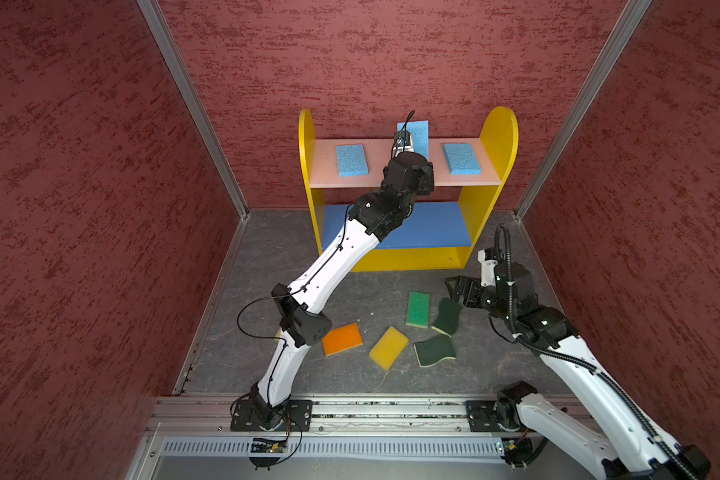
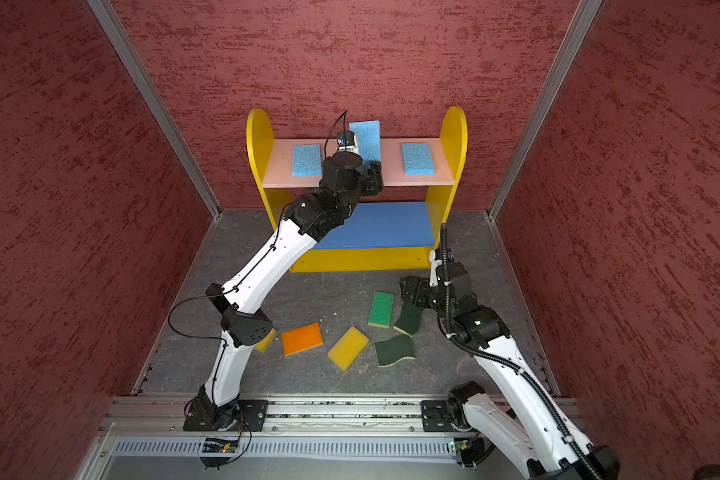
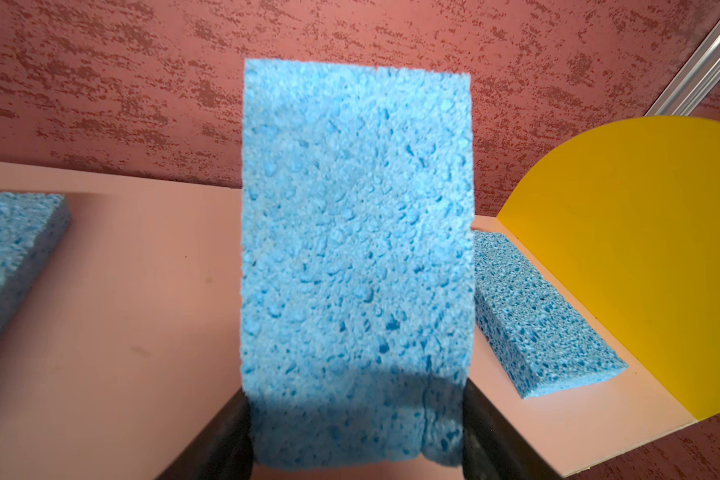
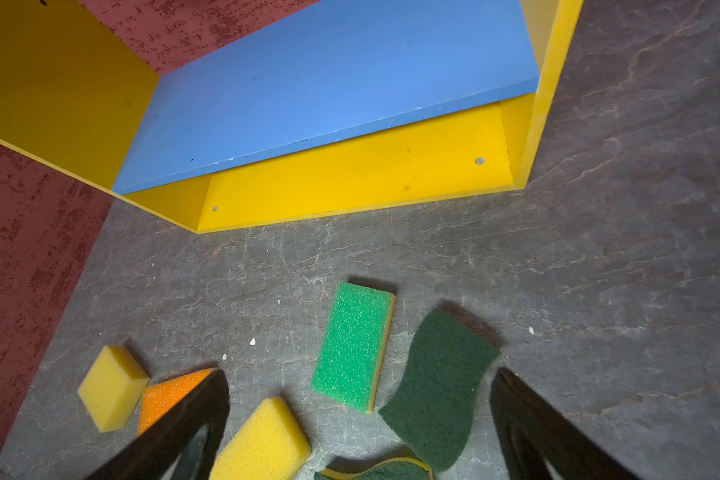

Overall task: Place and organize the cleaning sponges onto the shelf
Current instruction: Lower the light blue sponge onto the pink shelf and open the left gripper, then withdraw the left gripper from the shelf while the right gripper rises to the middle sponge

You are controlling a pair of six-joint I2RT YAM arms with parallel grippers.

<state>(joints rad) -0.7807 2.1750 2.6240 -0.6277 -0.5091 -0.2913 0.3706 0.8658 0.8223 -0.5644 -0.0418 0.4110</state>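
Lying loose on near bench: orange sponge, yellow sponge, near dark green sponge, far dark green sponge, bright green sponge. Right gripper hovers over far dark green sponge, spread wide, empty. Farther back, shelf: pink top board carries left blue sponge and right blue sponge, both flat. Left gripper grasps middle blue sponge, upright between them, above board.

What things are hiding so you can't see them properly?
- Left pincer: left wrist view's bottom edge cuts it; grip on the upright blue sponge unclear.
- Second yellow sponge: top views, left arm's elbow covers most.
- Orange sponge: right wrist view, right pincer finger covers half.
- One dark green sponge: cut by that view's bottom edge.
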